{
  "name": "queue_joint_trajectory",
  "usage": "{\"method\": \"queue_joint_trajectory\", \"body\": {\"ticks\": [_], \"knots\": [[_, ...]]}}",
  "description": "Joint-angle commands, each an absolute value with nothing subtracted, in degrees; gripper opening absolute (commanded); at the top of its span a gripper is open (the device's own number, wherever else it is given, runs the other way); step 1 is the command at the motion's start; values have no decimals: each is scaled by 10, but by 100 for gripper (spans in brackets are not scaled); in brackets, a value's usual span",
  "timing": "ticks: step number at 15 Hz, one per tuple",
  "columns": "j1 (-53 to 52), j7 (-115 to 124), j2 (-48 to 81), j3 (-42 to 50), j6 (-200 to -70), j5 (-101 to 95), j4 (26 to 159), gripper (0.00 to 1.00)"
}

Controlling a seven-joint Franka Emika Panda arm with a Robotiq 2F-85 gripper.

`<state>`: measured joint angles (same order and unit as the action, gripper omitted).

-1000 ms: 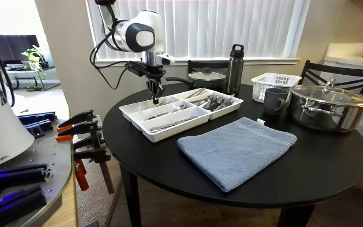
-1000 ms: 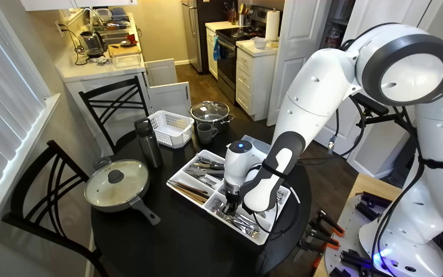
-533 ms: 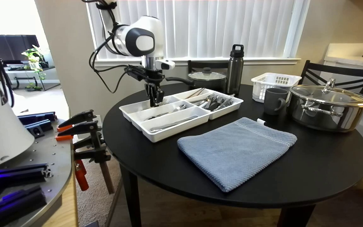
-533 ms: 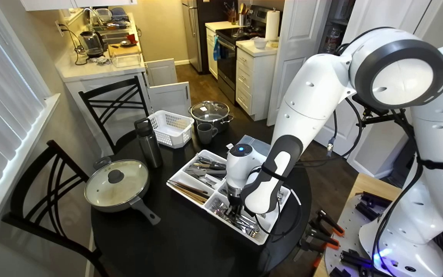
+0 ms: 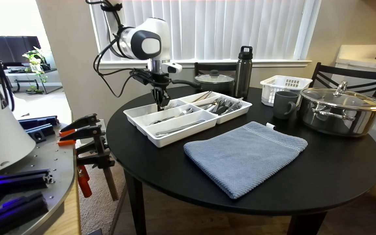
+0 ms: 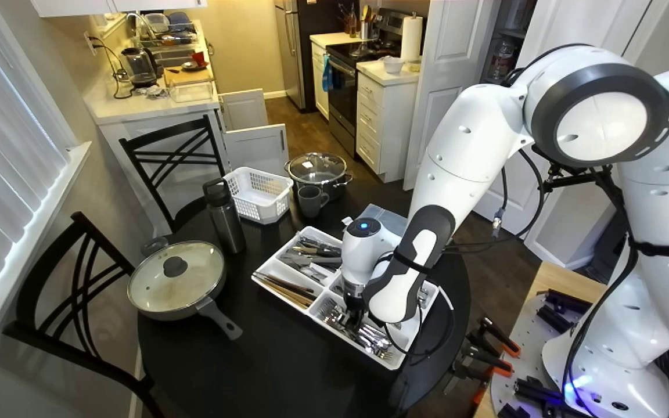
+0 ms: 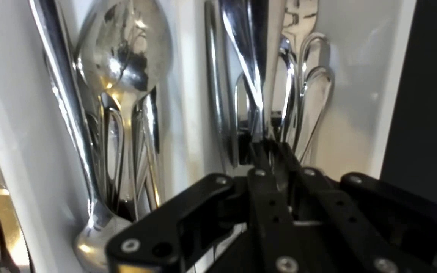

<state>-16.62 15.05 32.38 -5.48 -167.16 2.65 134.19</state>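
A white divided cutlery tray (image 5: 188, 132) sits on the black round table. My gripper (image 5: 162, 105) points down into its far compartment, which holds silver forks; in an exterior view the gripper (image 6: 355, 325) is over the same compartment. In the wrist view my fingertips (image 7: 268, 147) are close together, with a silver utensil (image 7: 257, 102) between them. Its kind is hard to tell, as the fingers hide part of it. Several silver handles (image 7: 317, 91) lie beside the fingers. A divider (image 7: 188, 94) separates them from the compartment with spoons (image 7: 127, 53).
A folded blue towel (image 5: 246, 156) lies in front of the tray. A lidded pan (image 6: 176, 278), a dark bottle (image 5: 243, 73), a white basket (image 5: 284, 85), a grey mug (image 5: 285, 104) and a steel pot (image 5: 341, 114) stand around it. Chopsticks (image 6: 285, 290) fill a neighbouring compartment.
My gripper has come down into the far compartment over the last second. Its fingers were apart half a second ago and are drawn together now. The tray and other things have not moved.
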Motion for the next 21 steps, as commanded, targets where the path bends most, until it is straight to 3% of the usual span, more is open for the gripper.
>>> {"method": "queue_joint_trajectory", "body": {"ticks": [1,21], "knots": [[-157,134,335,-60,-1685,32,1344,0],[-142,134,258,-83,-1648,44,1368,1]]}}
